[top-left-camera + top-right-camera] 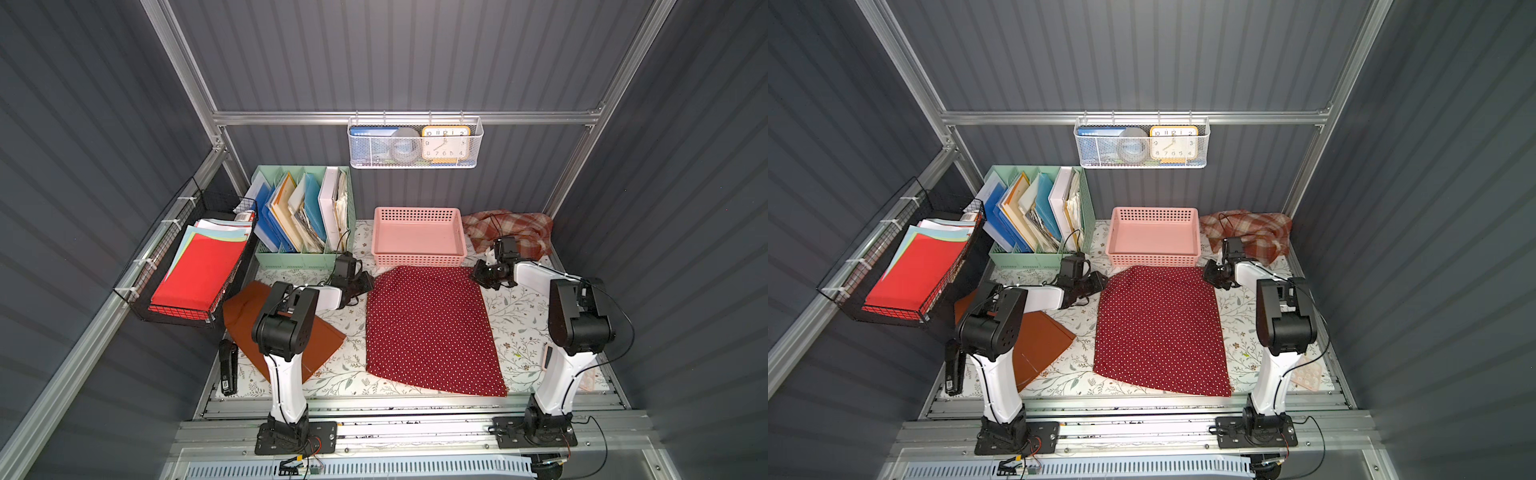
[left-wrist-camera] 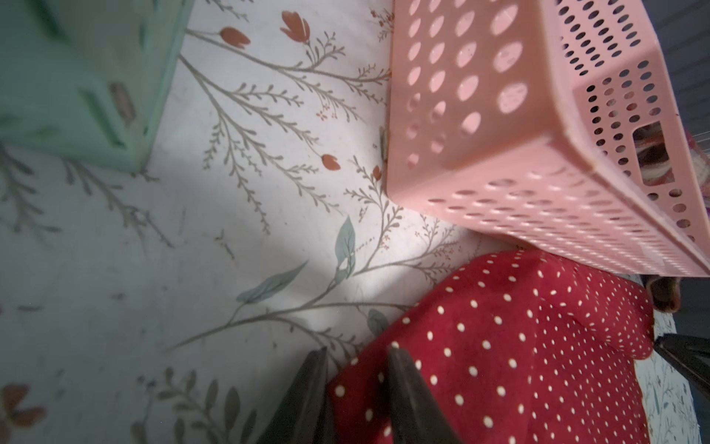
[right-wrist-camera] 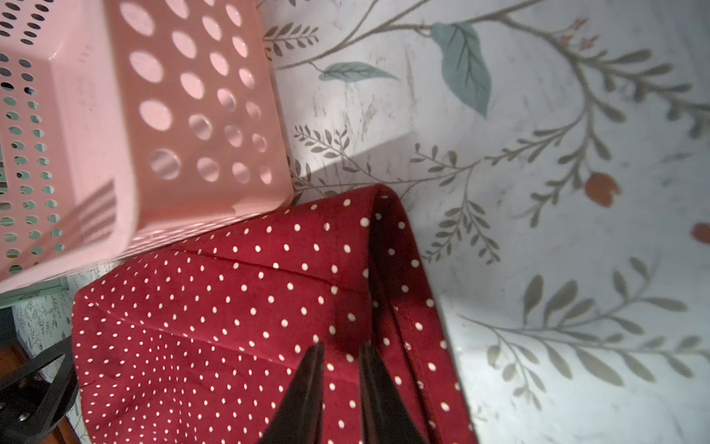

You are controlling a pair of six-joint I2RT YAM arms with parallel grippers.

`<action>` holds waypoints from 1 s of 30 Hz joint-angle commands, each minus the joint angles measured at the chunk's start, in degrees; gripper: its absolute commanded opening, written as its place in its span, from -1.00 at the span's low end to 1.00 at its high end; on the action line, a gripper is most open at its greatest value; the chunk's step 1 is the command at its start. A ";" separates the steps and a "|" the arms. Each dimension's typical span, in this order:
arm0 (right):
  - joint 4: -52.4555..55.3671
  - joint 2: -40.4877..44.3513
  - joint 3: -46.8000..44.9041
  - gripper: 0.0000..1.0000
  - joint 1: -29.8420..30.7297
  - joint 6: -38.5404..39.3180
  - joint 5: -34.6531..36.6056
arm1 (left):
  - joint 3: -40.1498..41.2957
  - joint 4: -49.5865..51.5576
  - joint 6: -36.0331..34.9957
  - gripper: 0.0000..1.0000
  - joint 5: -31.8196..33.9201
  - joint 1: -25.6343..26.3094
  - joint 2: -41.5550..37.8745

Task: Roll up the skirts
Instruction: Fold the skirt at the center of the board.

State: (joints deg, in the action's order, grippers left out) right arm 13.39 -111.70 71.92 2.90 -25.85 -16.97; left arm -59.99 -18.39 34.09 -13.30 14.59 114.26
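Now the dotted red skirt (image 1: 432, 328) lies flat in the middle of the table (image 1: 519, 320), its far edge right by the pink basket (image 1: 417, 259). The left gripper (image 2: 357, 351) is at one far corner and the right gripper (image 3: 340, 348) at the other. Each has its fingers a little apart with red cloth in the gap; if they squeeze it cannot be told. The orange skirt (image 1: 326, 347) lies flat under the left arm. The checked skirt (image 1: 523, 232) sits bunched in the far right corner.
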 commanded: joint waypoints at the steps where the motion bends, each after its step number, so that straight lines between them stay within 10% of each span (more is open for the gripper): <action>1: 0.67 -1.98 1.77 -0.52 0.54 0.14 -0.98 | 0.31 1.78 -0.85 -0.59 -2.57 -0.18 -0.84; 8: 1.80 -3.79 3.00 -0.52 1.22 0.22 -0.52 | -0.31 0.29 -0.40 -1.00 -3.29 -0.18 1.08; 30: 7.67 1.08 0.59 -0.40 2.55 1.85 7.16 | -1.03 0.35 -1.81 -1.00 -3.45 -0.17 1.67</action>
State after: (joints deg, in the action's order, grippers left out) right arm 19.03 -109.21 73.01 5.30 -24.53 -10.07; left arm -60.05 -18.26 33.67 -16.10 14.59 114.98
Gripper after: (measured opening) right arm 0.297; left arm 0.003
